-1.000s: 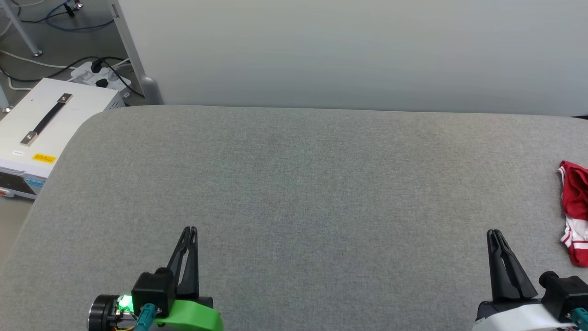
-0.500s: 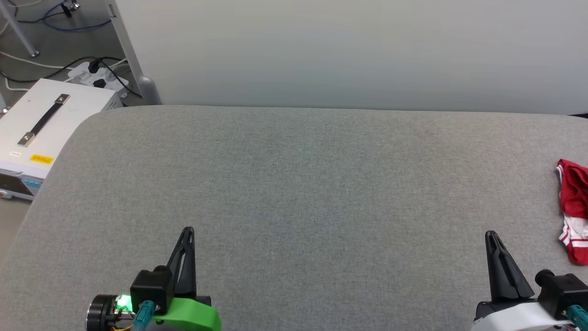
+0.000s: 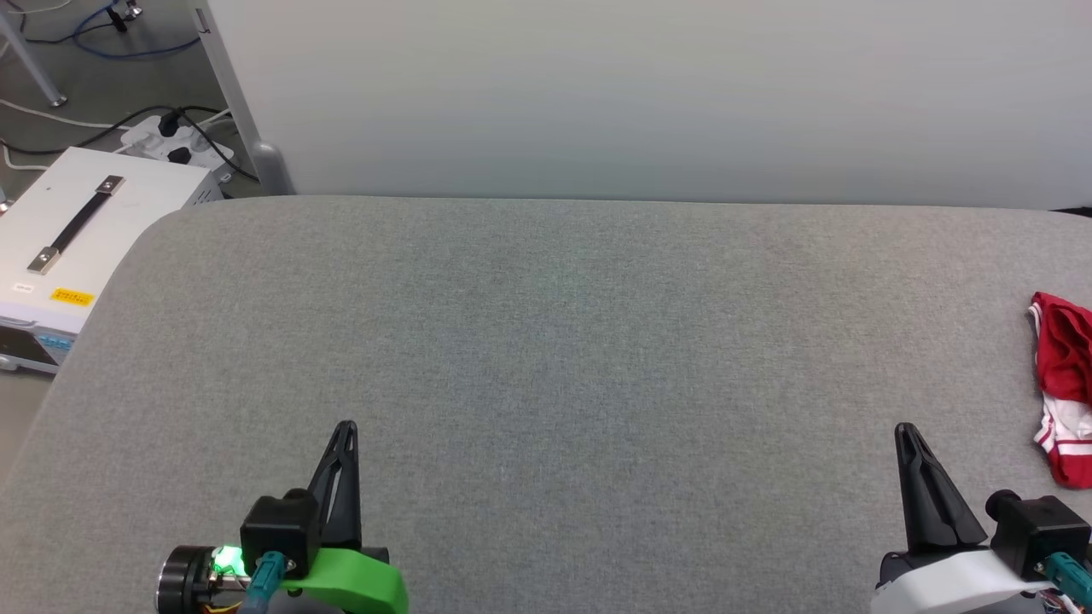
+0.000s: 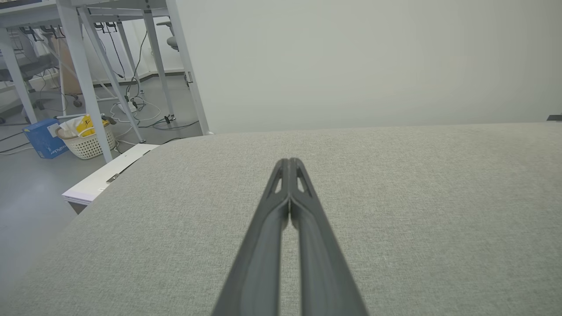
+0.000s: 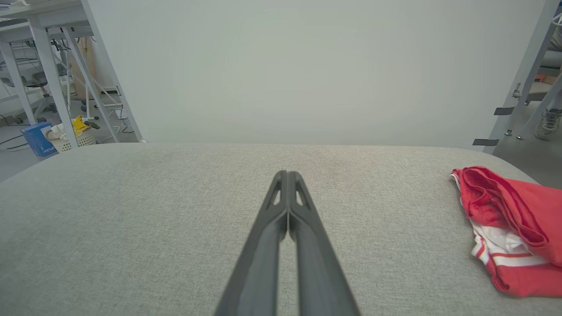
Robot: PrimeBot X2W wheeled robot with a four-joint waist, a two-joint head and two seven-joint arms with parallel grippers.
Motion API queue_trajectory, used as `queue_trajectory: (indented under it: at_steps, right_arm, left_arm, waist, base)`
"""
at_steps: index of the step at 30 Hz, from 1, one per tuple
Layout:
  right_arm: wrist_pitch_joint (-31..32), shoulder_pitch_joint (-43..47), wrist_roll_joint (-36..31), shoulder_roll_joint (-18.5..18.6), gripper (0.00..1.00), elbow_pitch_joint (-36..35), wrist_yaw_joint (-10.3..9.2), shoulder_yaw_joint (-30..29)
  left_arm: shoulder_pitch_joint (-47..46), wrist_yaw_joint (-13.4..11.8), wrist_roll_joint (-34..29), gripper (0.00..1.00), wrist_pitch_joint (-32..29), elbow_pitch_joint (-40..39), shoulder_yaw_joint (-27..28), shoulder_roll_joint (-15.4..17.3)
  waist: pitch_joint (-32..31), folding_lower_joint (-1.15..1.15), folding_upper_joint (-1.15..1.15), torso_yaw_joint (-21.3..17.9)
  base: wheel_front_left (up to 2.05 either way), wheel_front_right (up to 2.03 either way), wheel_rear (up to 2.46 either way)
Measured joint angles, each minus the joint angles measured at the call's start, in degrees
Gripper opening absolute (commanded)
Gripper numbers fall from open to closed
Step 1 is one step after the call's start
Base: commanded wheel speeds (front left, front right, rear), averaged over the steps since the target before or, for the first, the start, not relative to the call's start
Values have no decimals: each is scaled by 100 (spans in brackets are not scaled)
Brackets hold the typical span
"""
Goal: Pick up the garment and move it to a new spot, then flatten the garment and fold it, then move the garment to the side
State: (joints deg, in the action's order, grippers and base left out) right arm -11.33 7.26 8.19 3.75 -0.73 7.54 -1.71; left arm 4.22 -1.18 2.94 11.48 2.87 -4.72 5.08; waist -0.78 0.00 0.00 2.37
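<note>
Head view puts the left claw [image 3: 345, 433] at 7 o'clock and the right claw [image 3: 904, 433] at 5 o'clock, both well above the grey padded surface [image 3: 546, 341]. Each claw has its two dark fingers pressed together at the tips, and we see nothing held between them. The two wrist views agree on this.

From the right claw, toward 2 o'clock and well apart, lies the garment [image 3: 1062, 384]. It rests at the 3 o'clock edge of the surface and is partly cut by the picture border. It is a folded, layered bundle, not spread flat. Its long axis runs from 12 to 6 o'clock. The red bunched end points to 12, and the white part with red stripes points to 6. We cannot find any lettering.

About the step we must be careful. A bundle at the side fits a garment that waits for the pick-up. It fits also one already put aside, as we see folded layers. In both cases the right claw is the nearer one, and any grip on the thin cloth would need its jaws to part.
</note>
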Motion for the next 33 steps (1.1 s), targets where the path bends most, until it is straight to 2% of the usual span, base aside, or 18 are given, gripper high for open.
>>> queue_trajectory:
  at_steps: [33]
  right_arm:
    - [364,-192,-294,-21,0,16,0,49]
  left_arm:
    - [-89,44,-92,0,-398,-98,153,-92]
  waist:
    - [27,0,0,-83]
  base:
    - [0,0,0]
